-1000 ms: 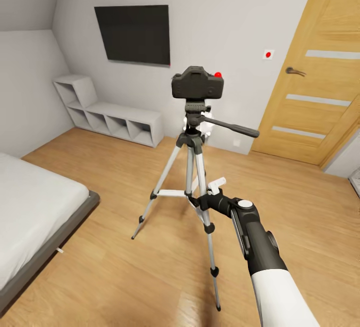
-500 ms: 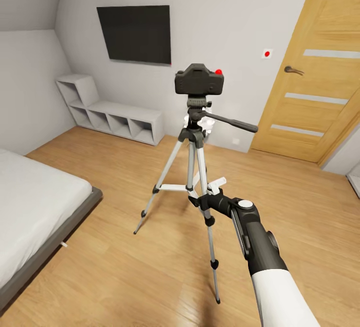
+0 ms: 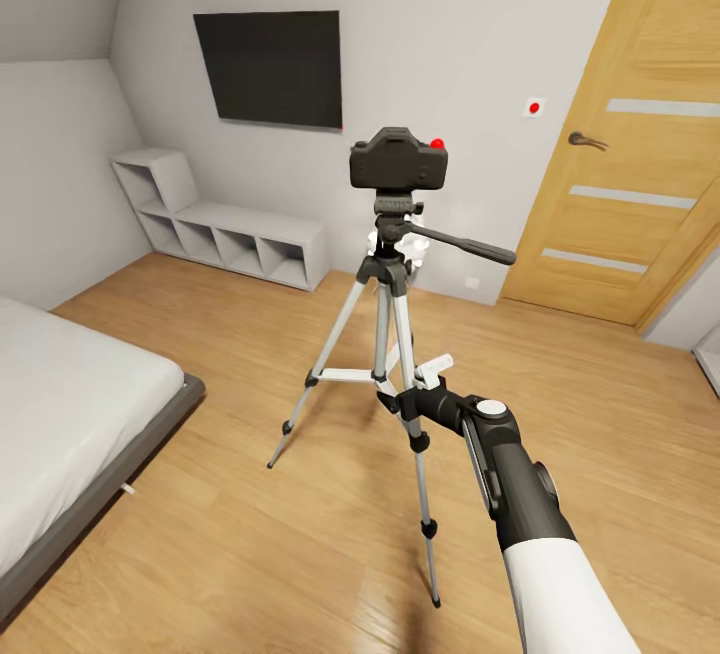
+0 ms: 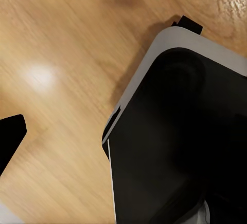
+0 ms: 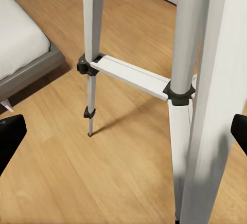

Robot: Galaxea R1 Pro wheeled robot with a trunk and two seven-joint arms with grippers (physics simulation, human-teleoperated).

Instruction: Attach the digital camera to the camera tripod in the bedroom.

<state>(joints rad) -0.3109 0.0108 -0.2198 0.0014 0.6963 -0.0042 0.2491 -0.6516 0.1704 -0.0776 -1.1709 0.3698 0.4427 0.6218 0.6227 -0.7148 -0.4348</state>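
The digital camera (image 3: 398, 160), black with a red button, sits on top of the camera tripod (image 3: 390, 334), which stands on the wood floor in the middle of the bedroom. The tripod's long black handle (image 3: 465, 247) points right. My right gripper (image 3: 404, 398) is low at the tripod's leg braces. In the right wrist view the right gripper (image 5: 123, 134) is open, with a silver leg (image 5: 182, 80) between its widely parted black fingertips (image 5: 10, 137). My left gripper (image 4: 123, 136) points down at the floor; one black fingertip (image 4: 10, 135) shows at the picture's edge.
A grey-framed white bed (image 3: 70, 404) stands at the left. A low white shelf unit (image 3: 230, 239) and a wall-mounted TV (image 3: 268, 69) are behind the tripod. A wooden door (image 3: 640, 134) is at the right. My dark base (image 4: 175, 142) is under the left gripper.
The whole head view shifted slightly between one second and half a second ago, so the camera moved. Since then nothing has changed; the right arm keeps its place by the tripod.
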